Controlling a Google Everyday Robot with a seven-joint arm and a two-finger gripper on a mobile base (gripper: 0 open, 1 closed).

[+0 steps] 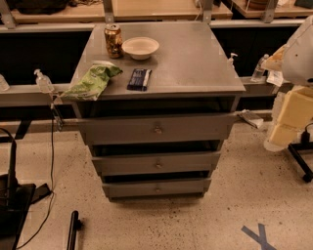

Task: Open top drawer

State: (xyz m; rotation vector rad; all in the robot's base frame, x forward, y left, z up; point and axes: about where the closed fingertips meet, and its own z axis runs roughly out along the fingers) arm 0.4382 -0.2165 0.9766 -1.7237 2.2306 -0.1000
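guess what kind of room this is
Probably a lab or workshop, not a home: a grey metal cabinet with its top drawer on speckled hard floor, workbenches behind, blue tape X. The claw is in view.

Dim, warm-tinted indoor light fell from overhead. The grey counter (195, 58) caught a soft sheen, while deep shadow filled the gaps above the top drawer (122, 131) and the lower drawers (127, 163). The robot's arm (299, 53) glowed pale at the right edge; its hand lay inside the frame.
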